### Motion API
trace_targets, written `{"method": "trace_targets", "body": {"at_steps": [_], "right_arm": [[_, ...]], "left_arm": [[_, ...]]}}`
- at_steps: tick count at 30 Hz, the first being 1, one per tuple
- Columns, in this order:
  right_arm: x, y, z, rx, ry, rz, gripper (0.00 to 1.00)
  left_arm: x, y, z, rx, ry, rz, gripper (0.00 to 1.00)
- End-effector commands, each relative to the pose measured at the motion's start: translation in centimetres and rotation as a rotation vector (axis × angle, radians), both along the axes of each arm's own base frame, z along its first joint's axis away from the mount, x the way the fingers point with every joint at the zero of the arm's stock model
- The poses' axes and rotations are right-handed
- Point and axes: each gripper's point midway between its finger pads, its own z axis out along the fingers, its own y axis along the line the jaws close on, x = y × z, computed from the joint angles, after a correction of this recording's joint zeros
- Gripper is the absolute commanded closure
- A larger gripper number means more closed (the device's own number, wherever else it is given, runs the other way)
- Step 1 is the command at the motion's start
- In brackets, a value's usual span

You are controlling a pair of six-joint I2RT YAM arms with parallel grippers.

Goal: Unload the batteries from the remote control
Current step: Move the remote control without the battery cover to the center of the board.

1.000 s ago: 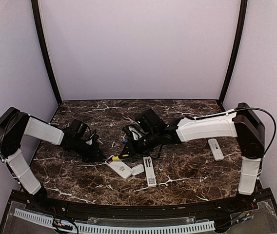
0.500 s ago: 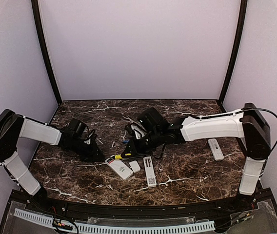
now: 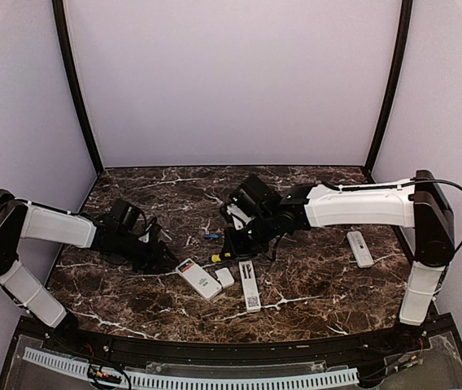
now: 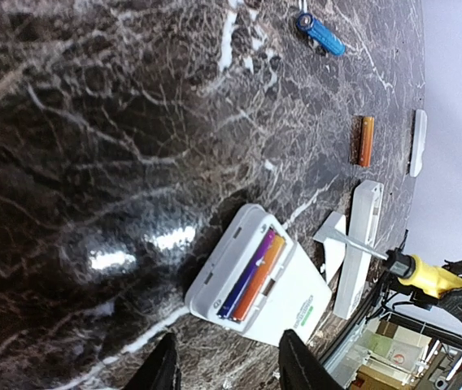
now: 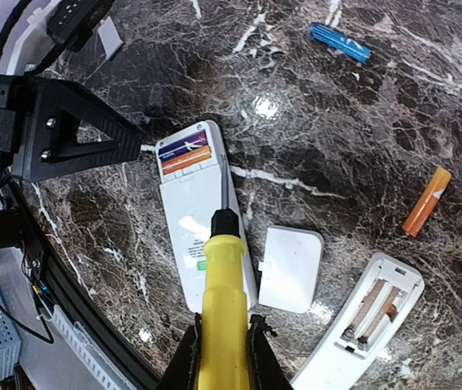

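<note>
Left gripper: fingers partly apart, nothing between them, low over the tabletop just beside the near end of the loaded remote.

Loaded remote: lies flat, back up, compartment uncovered. The seated batteries, one bluish-purple and one orange, lie side by side inside.

Blue battery: loose on the tabletop, beyond the loaded remote.

Cover: flat, just right of the loaded remote.

Right gripper: clamped on the yellow handle of a screwdriver. The shaft points along the loaded remote toward its compartment; contact cannot be told.

Empty remote: open, springs showing.

Orange battery: loose, beyond the empty remote.

Far remote: well apart, right.
</note>
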Motion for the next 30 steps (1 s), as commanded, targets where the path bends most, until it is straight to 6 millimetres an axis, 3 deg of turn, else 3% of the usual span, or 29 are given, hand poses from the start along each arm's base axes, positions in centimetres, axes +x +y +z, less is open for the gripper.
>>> {"method": "trace_targets", "body": {"at_steps": [1,14,21,30], "right_arm": [[0.3,-1.7,-0.2,-0.059,-0.032,-0.025,1.00],[-1.5,-1.6,-1.0,-0.064,0.001,0.040,1.00],[-3.4,-0.2,-0.2,0.006,0.029,0.118,1.00],[-5.7,2.0,0.9,0.091,0.056,0.196,1.00]], "left_arm": [[-1.3,-1.1,0.3,-0.053,0.041,-0.010,0.58],[-1.3,-2.2,-0.7,-0.055,0.067,-0.027,0.54],[-1.3,-2.9,-1.4,-0.059,0.077,-0.044,0.54],[-0.6,-5.5,-0.7,-0.098,0.048,-0.121,0.54]]}}
